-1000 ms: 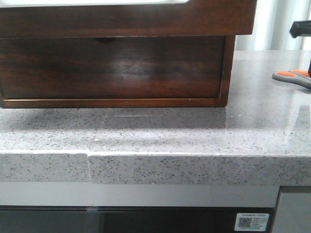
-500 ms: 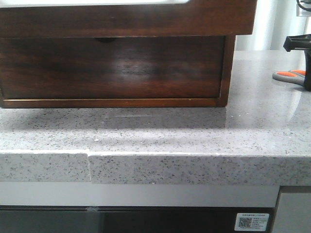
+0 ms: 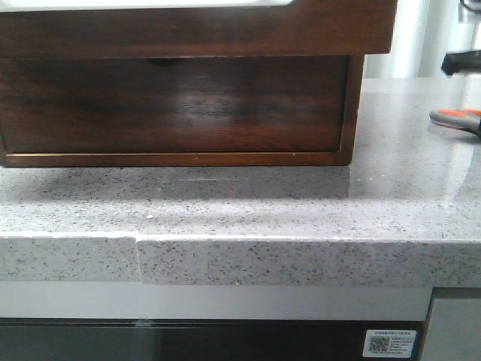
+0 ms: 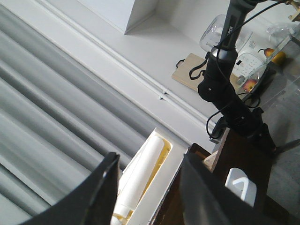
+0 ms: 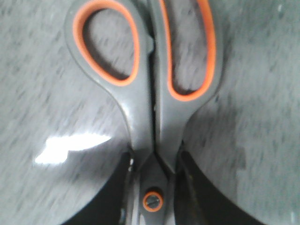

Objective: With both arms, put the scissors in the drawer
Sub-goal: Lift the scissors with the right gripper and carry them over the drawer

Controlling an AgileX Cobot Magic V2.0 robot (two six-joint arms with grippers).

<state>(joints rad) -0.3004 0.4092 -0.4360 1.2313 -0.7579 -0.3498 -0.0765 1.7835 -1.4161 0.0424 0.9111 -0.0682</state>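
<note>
Grey-orange scissors [image 5: 152, 117] now lifted slightly off counter, unlike earlier.

We see grey scissors [image 5: 152, 93] with orange inlays, a dark reddish-brown drawer [image 3: 173, 105], and a speckled grey countertop [image 3: 248, 203].

My front camera sits low at counter [image 3: 248, 203] height, close to the drawer [image 3: 173, 105]. My left wrist camera looks sideways across the scene, at the curtains [image 4: 51, 117], the drawer, the other arm and the counter. My right wrist camera looks straight down, very near the scissors [image 5: 145, 89], which the front view catches at its right edge [image 3: 457, 118]
</note>
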